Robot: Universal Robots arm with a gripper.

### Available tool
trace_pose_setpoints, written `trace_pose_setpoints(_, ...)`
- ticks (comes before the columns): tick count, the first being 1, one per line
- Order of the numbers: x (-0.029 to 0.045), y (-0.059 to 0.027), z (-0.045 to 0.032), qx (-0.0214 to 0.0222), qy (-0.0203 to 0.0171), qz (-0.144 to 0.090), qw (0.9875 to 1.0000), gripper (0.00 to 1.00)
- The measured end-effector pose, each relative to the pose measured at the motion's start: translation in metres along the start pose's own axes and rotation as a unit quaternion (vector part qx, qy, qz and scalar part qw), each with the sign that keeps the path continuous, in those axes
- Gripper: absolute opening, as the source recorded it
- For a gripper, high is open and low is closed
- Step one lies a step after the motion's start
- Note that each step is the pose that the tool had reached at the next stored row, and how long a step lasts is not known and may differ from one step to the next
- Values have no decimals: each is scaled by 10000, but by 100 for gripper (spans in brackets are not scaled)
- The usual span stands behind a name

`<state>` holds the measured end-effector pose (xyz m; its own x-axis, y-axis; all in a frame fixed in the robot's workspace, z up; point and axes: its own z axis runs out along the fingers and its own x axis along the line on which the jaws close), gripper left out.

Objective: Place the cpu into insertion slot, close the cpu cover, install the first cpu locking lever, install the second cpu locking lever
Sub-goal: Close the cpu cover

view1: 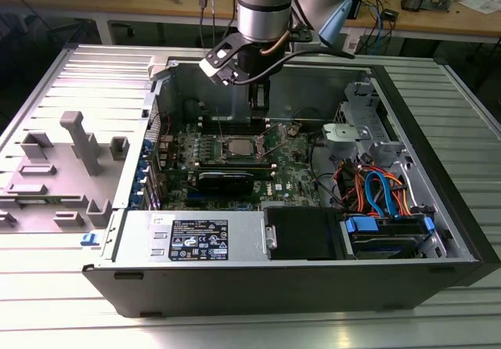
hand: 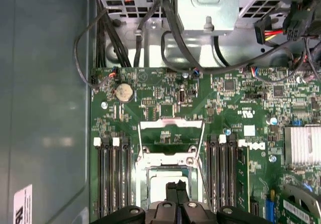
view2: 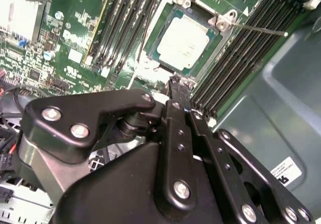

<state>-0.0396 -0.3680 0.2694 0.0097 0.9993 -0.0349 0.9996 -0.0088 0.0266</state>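
Your cpu (view2: 184,42) sits in the insertion slot (view2: 200,14), but the cpu cover (hand: 170,124) is open, a locking lever (view2: 261,29) is free, and the gripper (hand: 176,187) hovers closed and empty.

The end effector (hand: 176,184) hides part of the cpu (hand: 158,189).

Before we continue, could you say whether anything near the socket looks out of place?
The cpu cover is swung open off the insertion slot, leaving the seated cpu bare, and one locking lever juts loose.
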Motion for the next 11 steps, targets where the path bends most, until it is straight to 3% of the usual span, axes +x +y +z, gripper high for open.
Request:
trace_pose_setpoints(5,0,30,-59,-1,1,1,10000,11)
trace_pose_setpoints(11,11,267,-52,6,0,0,10000,11)
